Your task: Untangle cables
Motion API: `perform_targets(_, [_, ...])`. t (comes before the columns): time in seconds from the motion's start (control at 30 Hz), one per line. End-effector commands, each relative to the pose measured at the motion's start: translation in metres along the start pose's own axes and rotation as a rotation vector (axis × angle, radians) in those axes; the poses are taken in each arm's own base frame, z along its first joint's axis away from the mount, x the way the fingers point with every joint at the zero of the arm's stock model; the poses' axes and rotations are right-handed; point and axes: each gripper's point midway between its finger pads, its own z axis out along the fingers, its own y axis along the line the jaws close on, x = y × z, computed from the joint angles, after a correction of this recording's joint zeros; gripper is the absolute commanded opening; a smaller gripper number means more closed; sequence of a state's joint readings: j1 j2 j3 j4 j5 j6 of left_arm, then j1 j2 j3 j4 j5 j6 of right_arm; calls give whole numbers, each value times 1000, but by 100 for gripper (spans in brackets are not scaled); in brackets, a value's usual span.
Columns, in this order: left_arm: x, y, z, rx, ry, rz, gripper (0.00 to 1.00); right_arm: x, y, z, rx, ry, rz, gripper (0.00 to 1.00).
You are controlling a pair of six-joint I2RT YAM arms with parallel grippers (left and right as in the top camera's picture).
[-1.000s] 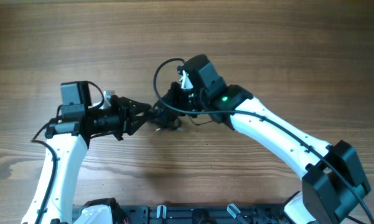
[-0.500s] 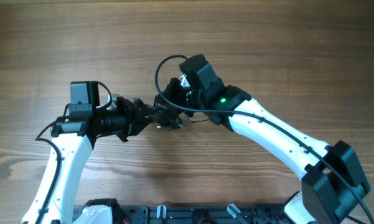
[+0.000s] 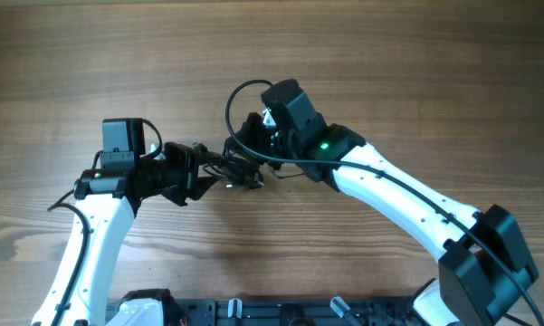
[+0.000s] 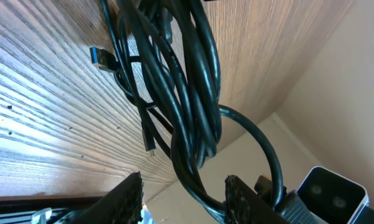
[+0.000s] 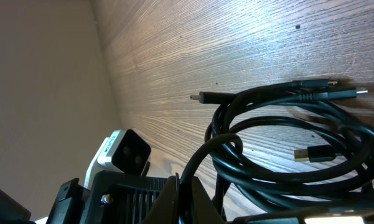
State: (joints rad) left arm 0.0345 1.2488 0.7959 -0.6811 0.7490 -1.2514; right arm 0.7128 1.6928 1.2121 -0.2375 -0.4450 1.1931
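The cables are a bundle of thin black cords in loops, held a little above the wooden table between my two grippers; one loop arcs up behind. My left gripper is open, with a cable loop passing between its fingers. A blue USB plug hangs at the left of the bundle. My right gripper is shut on one cord of the cables; the cord runs between its fingers. A gold plug and a slim black plug lie near the wood.
The wooden table spreads all round. A black rail runs along the front edge. The left wrist camera housing sits close beside the right fingers, and the right arm's white housing shows behind the left fingers.
My left gripper has stayed at the bundle, and its fingers now look wider apart around a loop. The right arm has barely moved and keeps its grip.
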Motion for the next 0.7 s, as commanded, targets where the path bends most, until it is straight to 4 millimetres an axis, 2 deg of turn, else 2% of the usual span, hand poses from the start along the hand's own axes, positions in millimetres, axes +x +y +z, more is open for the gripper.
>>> perform_targets(0.0, [3, -6, -2, 17, -1, -21, 44, 2, 5, 1, -18, 15, 7, 4])
perform_targets(0.27, [6, -2, 7, -22, -44, -129, 43, 3, 5, 1, -18, 17, 6, 4])
perform_targets(0.4, [5, -1, 9, -29, -66, -135, 31, 4, 5, 1, -20, 23, 6, 4])
perform_targets(0.53, [-4, -1, 7, -24, -102, -139, 27, 4, 4, 1, -17, 24, 5, 4])
perform_targets(0.6, [-4, -1, 7, -25, -105, -139, 31, 4, 4, 1, -17, 24, 6, 4])
perform_targets(0.63, [-4, -1, 7, -25, -104, -138, 41, 5, 4, 1, -17, 25, 6, 4])
perform_targets(0.67, [-4, -1, 7, -25, -104, -139, 43, 5, 4, 1, -17, 25, 7, 4])
